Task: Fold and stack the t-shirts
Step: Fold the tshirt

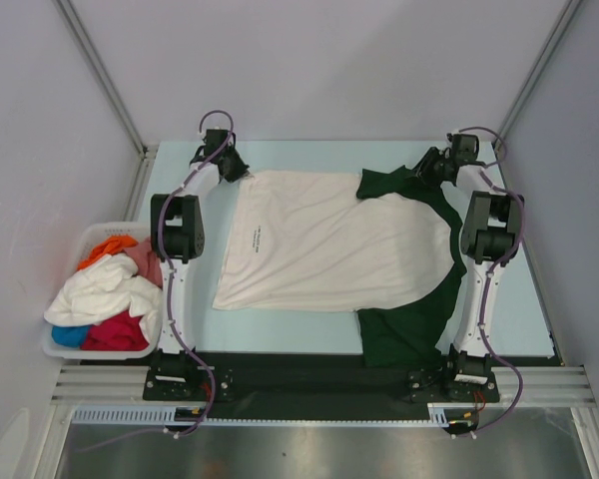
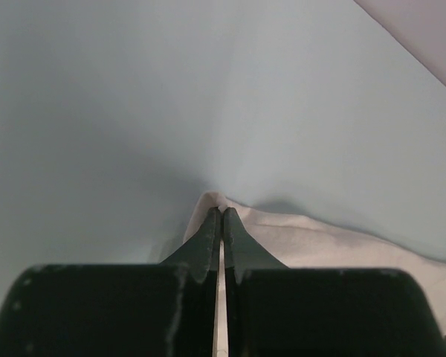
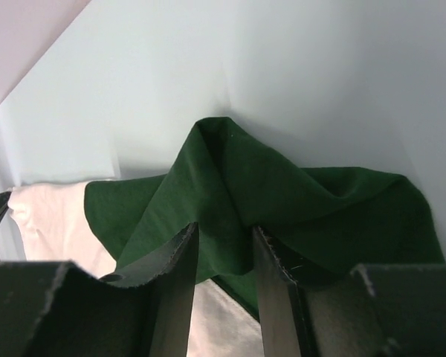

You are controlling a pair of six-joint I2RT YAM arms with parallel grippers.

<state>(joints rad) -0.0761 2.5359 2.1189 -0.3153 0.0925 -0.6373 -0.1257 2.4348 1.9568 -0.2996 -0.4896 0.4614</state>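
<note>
T-shirt (image 1: 329, 244), cream and green, centre frame | likely soft, light, limp; take at corners | left hand (image 2: 221, 223) clenched on hem corner (image 2: 208, 201) | right hand (image 3: 223, 245) astride sleeve (image 3: 230, 171), grip: cannot tell

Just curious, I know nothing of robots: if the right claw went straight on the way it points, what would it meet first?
The dark green sleeve: a fold already sits between the right gripper's fingers. Beyond it, probably the pale blue table; depth is unclear.
</note>
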